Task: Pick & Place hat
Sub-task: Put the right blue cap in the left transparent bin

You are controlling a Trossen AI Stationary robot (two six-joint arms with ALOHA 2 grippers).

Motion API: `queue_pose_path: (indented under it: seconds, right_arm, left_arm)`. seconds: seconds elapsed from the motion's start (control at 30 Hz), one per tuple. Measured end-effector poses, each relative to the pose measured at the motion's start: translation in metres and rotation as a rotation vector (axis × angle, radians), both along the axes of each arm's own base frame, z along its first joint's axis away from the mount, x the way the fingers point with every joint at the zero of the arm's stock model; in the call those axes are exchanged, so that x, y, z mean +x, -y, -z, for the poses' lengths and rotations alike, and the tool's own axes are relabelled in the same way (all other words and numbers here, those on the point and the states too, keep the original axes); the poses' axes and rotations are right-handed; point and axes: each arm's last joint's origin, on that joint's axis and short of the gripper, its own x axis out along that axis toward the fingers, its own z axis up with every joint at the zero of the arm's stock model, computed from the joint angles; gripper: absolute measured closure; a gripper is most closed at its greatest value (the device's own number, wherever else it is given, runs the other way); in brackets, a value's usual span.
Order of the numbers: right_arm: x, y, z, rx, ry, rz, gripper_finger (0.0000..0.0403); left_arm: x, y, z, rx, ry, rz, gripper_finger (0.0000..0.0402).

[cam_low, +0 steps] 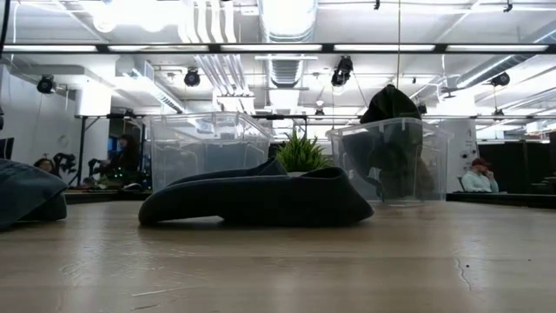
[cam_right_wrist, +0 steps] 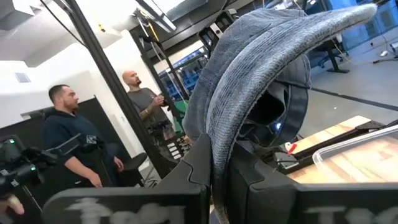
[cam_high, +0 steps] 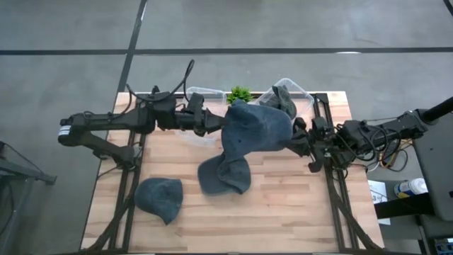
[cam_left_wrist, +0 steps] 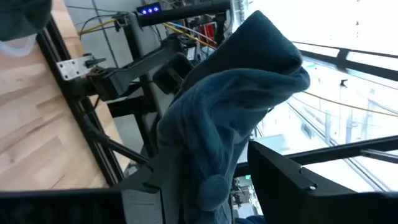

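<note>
The right gripper holds one hat [cam_high: 256, 129], lifted above the table [cam_high: 283, 205] near its far edge, roughly at the middle of that edge. The left gripper [cam_high: 221, 127] reaches in from the left edge and has its open fingers around the hat's left side, not yet gripping it; in the left wrist view the blue-grey knit [cam_left_wrist: 230, 118] hangs bunched between its dark fingers [cam_left_wrist: 280, 180], which stand fairly wide around the fabric. The right gripper [cam_high: 297, 139] comes in from the right edge and is clenched tight on the hat's right side; in the right wrist view a fold of the knit [cam_right_wrist: 249, 81] is pinched between its fingers [cam_right_wrist: 186, 177] and arches up over them. A second hat [cam_high: 225, 175] lies flat on the table just below the raised one, near the middle; in the low view it shows as a dark low mound [cam_low: 256, 198]. A third hat [cam_high: 159, 197] lies nearer the front left corner, apart from the second. Along the far edge stand two clear bins: a left bin [cam_high: 205, 93] and a right bin [cam_high: 290, 92] that has dark cloth [cam_high: 283, 100] in it, with a small plant [cam_high: 239, 93] between them. In the right wrist view two people [cam_right_wrist: 81, 143] stand in the room beyond the table.
</note>
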Motion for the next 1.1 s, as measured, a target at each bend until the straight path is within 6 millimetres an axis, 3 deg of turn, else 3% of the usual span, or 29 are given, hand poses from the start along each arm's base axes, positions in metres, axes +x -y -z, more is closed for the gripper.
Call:
queue_pose_path:
  seconds: [0.6, 1.1]
  right_arm:
    - [0.003, 0.003, 0.0, 0.008, 0.011, 0.077, 0.039]
    - [0.013, 0.004, 0.005, 0.025, -0.023, 0.088, 0.039]
  left_arm:
    - [-0.001, 0.001, -0.009, 0.115, 0.097, 0.032, 0.0241]
    - [0.0, 0.0, -0.008, 0.228, 0.101, 0.015, 0.0355]
